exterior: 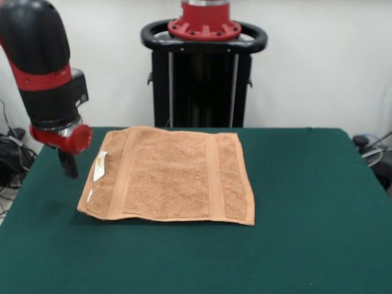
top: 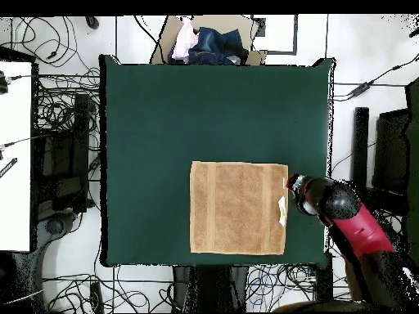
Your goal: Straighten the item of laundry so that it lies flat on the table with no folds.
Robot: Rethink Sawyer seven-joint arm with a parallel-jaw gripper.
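Note:
The orange-tan towel [exterior: 169,176] lies spread out on the dark green table [exterior: 294,233], left of centre and near the robot's side. It looks flat, with two woven bands running across it and a small white label [exterior: 99,166] at its left edge. In the overhead view the towel [top: 238,208] is a neat rectangle with the label [top: 281,211] at its right edge. My gripper [exterior: 68,164] hangs just left of the label edge, a little above the table and apart from the towel. In the overhead view the gripper [top: 296,190] is hidden under the arm's red wrist.
The robot's black and red pedestal [exterior: 202,67] stands behind the table's far edge. A box of clothes [top: 209,42] sits beyond the opposite edge in the overhead view. Cables lie on the floor around the table. A white desk [top: 15,155] stands to one side.

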